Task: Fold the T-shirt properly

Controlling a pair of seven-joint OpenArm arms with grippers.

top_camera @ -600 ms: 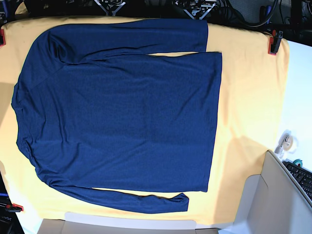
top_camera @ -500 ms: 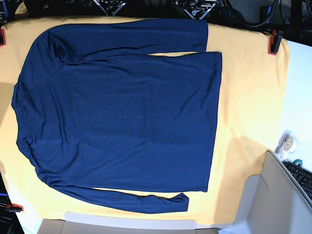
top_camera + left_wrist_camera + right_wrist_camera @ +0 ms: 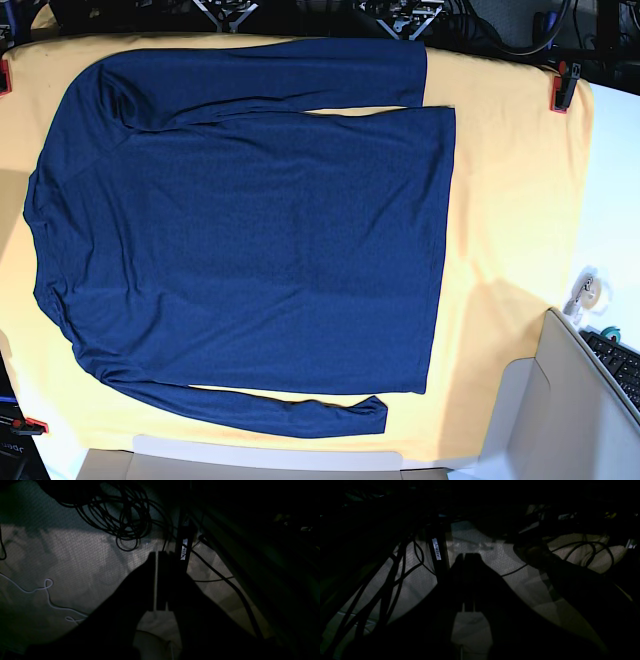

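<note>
The navy-blue T-shirt [image 3: 250, 240] lies spread flat on the yellow cloth [image 3: 515, 230] in the base view, collar end at the left, hem at the right, one long sleeve along the top edge and the other along the bottom. Neither arm shows over the table. In the left wrist view my left gripper [image 3: 160, 555] hangs shut and empty above a dim floor with cables. In the right wrist view my right gripper [image 3: 467, 556] is likewise shut on nothing, over the same kind of dark floor.
Red clamps [image 3: 562, 88] pin the yellow cloth at its corners. A cardboard box [image 3: 560, 420] sits at the bottom right, a keyboard [image 3: 620, 365] and a small white object [image 3: 588, 292] beside it. Coiled black cables [image 3: 120, 517] lie under the left gripper.
</note>
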